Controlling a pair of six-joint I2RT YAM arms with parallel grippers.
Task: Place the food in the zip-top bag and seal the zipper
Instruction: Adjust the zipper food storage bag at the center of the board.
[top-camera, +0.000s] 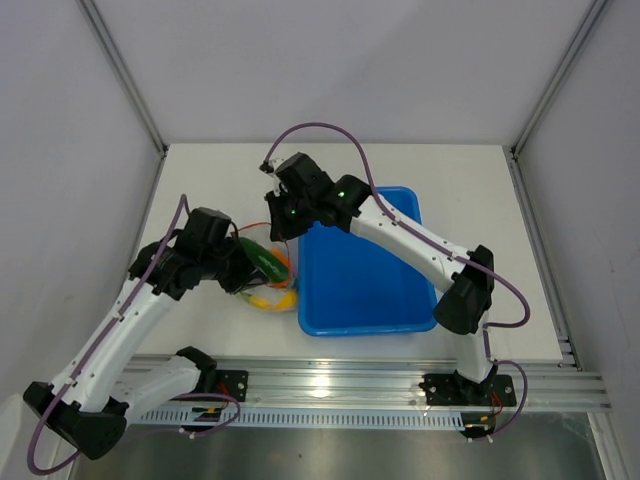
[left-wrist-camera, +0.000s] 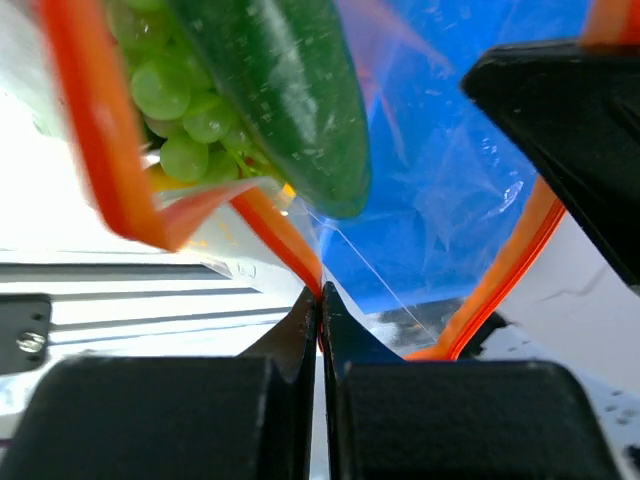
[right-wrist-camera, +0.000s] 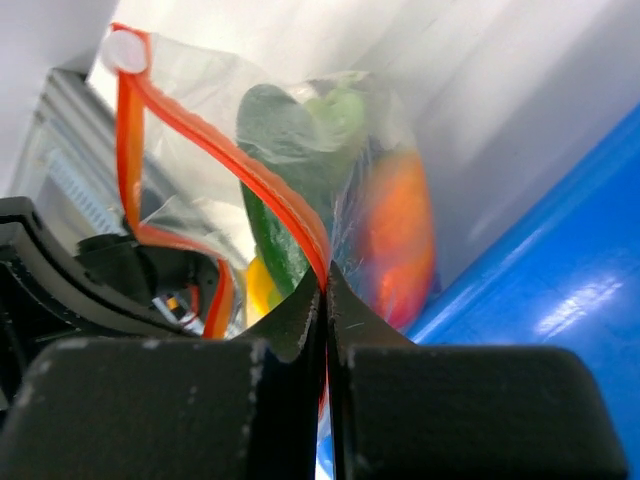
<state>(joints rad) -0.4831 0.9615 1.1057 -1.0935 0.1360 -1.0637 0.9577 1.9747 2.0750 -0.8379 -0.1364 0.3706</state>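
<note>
The clear zip-top bag (top-camera: 268, 272) lies on the table left of the blue tub, between the two grippers. Inside it I see green grapes (left-wrist-camera: 175, 110), a long green vegetable (left-wrist-camera: 285, 90) and an orange-yellow fruit (right-wrist-camera: 400, 235). The red-orange zipper (right-wrist-camera: 215, 150) runs along its mouth, and one stretch still gapes in the left wrist view (left-wrist-camera: 510, 265). My left gripper (left-wrist-camera: 320, 300) is shut on the zipper strip. My right gripper (right-wrist-camera: 325, 280) is also shut on the zipper strip, above the bag's far side. A separate orange-red food shows too.
A blue rectangular tub (top-camera: 362, 300) stands right of the bag, under the right arm. A metal rail (top-camera: 400, 385) runs along the near table edge. Grey walls close in the table at the left, back and right.
</note>
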